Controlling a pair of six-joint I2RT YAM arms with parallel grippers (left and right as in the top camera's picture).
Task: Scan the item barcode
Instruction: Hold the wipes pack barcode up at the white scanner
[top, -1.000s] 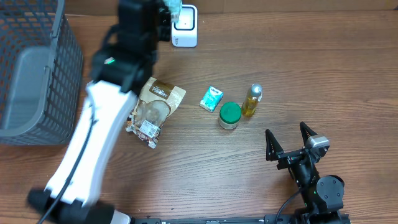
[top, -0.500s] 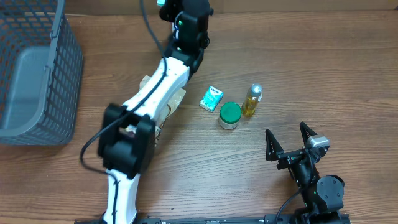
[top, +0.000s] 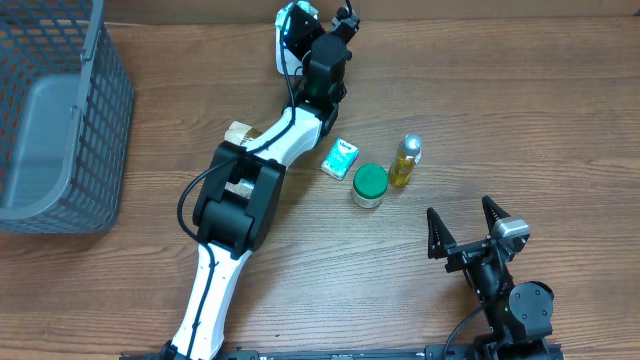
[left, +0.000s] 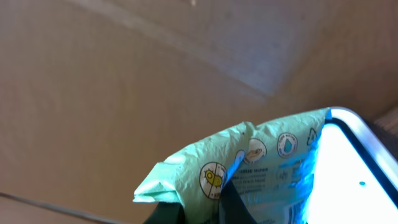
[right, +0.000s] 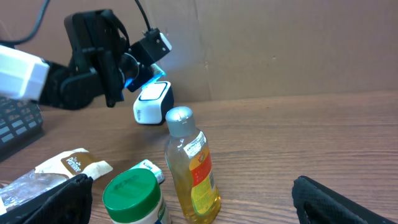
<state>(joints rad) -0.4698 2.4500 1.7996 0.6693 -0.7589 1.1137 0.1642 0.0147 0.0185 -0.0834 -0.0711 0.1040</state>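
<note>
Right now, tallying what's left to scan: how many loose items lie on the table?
4: snack bag mostly hidden under the left arm; teal packet, green-lidded jar and yellow bottle clustered mid-table. More could hide beneath the arm.

Pale green packet (left: 249, 165), crinkled, printed with round icons and small text, was pinched in left claw (left: 211, 210), top edge standing clear of the fingers, white scanner (left: 357, 174) just beside claw, glowing blue-white onto packet.
</note>
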